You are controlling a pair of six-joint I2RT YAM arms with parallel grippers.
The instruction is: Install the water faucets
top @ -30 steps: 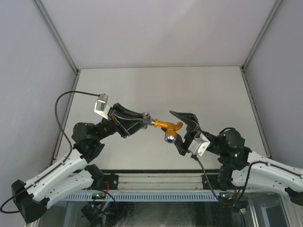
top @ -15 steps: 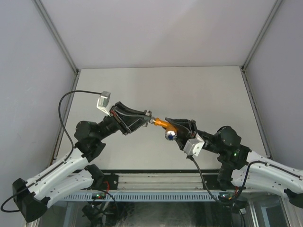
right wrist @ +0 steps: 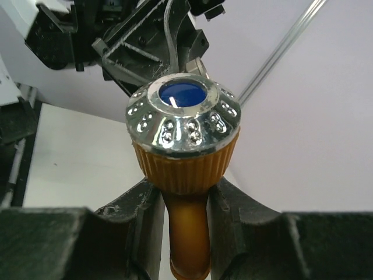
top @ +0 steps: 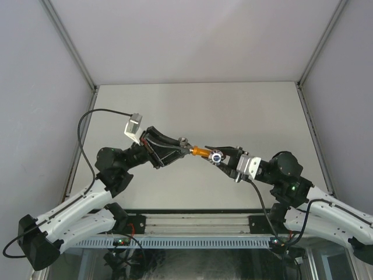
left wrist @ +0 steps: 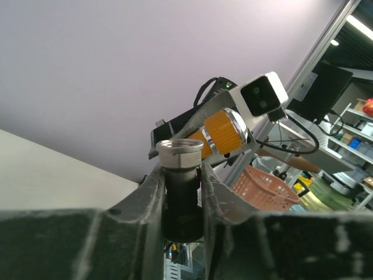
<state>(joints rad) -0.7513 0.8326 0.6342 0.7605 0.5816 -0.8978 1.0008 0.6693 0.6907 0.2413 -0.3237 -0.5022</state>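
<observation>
Swinging in since a second ago, my right tool [top: 224, 158] has rolled over and now clamps the orange plastic tap body [right wrist: 186, 169], neck pinched between my fingers, dimpled chrome knob [right wrist: 182, 116] facing up. My left tool [left wrist: 180, 175] is squeezed narrow on the grey threaded metal fitting [left wrist: 180, 153], right at the tap's far end; touching or not, I can't tell. Both parts hang between the two tools, above the pale surface [top: 192, 105]. Risk, as I judge it: axes slightly off and the threads cross or jam; twist too hard and that smooth neck slips from my grip. Containers: only a salmon-pink basket [left wrist: 259, 186] beyond the left tool, contents impossible to tell.
</observation>
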